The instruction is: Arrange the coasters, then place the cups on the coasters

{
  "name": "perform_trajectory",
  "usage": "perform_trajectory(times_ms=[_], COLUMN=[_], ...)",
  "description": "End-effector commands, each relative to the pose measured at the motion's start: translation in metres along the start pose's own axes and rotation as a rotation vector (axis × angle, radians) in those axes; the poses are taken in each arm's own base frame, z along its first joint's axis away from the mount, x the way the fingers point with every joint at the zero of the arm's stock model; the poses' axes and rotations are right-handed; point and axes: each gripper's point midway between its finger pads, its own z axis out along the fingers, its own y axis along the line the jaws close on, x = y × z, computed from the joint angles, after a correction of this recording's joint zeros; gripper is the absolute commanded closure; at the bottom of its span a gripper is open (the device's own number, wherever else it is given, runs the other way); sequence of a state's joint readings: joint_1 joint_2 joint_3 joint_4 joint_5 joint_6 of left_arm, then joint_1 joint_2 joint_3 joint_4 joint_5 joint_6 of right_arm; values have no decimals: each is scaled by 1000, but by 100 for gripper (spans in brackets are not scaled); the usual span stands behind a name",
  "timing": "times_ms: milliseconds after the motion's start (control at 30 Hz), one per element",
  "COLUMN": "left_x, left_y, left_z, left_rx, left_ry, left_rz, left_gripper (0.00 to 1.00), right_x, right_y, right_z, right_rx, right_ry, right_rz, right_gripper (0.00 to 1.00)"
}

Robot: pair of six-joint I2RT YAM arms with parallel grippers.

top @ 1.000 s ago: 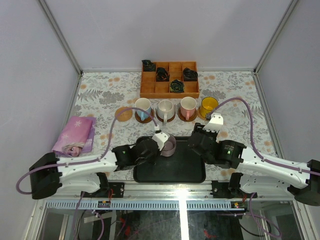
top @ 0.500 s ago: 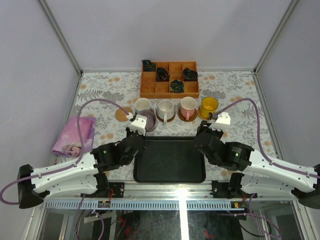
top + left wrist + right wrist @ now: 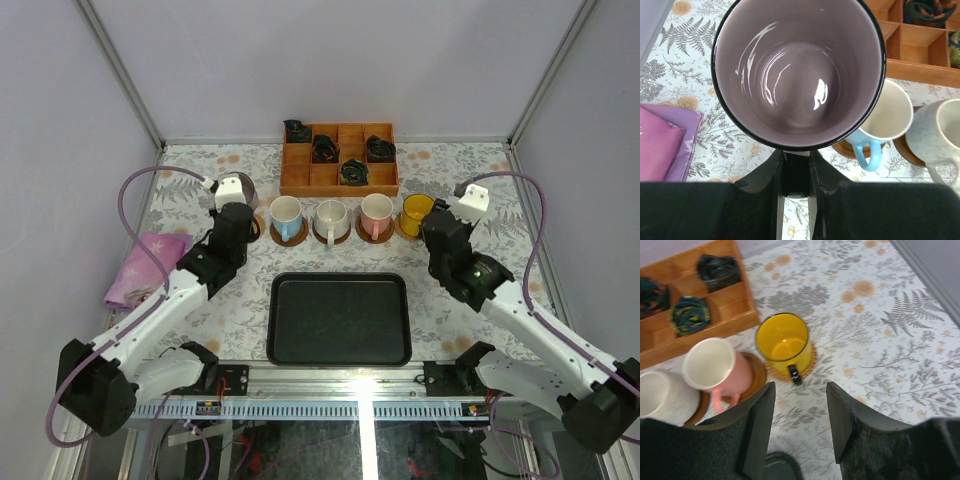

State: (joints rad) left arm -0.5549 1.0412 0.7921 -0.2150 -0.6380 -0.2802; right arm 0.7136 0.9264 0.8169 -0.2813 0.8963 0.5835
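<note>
Nearest the arm bases, the black tray (image 3: 340, 345) no longer carries the mauve-grey mug (image 3: 797, 75). The left gripper (image 3: 796, 172), jaws pinched on the mug's handle, has carried it above the left end of the row. The right gripper (image 3: 800, 387) hovers by the yellow mug (image 3: 783, 342), jaws parted, holding nothing.

Count: five cups, four seated: light blue cup (image 3: 286, 215), cream-white cup (image 3: 331, 220), pink cup (image 3: 376, 213), yellow. Four coasters (image 3: 810, 362) show; the fifth is partly hidden. Judgement: one placement remains.
</note>
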Motion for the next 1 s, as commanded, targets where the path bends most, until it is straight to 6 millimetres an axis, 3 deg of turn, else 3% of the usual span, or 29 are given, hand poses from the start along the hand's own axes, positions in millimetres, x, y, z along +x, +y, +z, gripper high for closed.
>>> perform_trajectory(times_ms=[0, 200, 400, 633, 967], left_x=[-56, -44, -15, 9, 40], left_y=[-9, 20, 29, 19, 18], left_z=[23, 70, 103, 111, 117], left_rx=[70, 28, 62, 125, 150], left_ry=[-156, -90, 22, 104, 177], left_rz=[-128, -149, -149, -111, -31], left_gripper=[100, 100, 100, 100, 100], right_x=[-17, -13, -19, -11, -15], right_y=[-4, -33, -32, -38, -46], right_z=[34, 70, 81, 83, 77], right_rx=[11, 88, 100, 125, 139], right_ry=[17, 69, 65, 78, 42], right_rz=[15, 71, 75, 50, 59], right_gripper=[48, 48, 48, 47, 47])
